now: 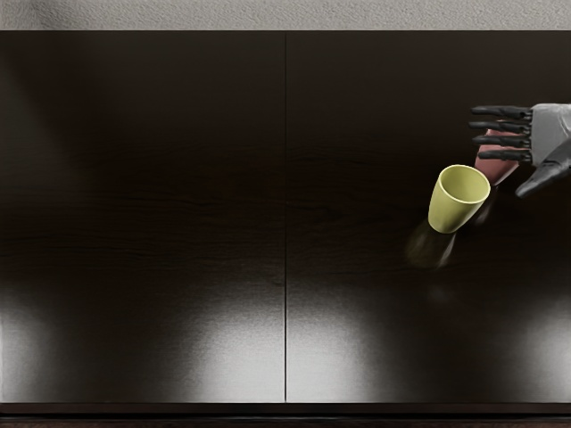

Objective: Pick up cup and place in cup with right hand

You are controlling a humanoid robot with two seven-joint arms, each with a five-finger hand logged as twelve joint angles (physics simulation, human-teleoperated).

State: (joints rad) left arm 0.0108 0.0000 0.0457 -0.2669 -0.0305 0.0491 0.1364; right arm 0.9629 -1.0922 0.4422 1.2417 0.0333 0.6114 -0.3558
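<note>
My right hand (501, 150) reaches in from the right edge with its fingers spread and pointing left, the thumb angled down and apart from them. Partly covered by those fingers is a red cup (497, 169), whose lower part shows below them. A yellow cup (453, 207) stands upright just to the lower left of the red one, its open mouth visible. Whether the hand touches the red cup cannot be told.
The dark table (178, 196) has a seam running front to back near its middle. A pale textured surface (268, 14) lies beyond its far edge.
</note>
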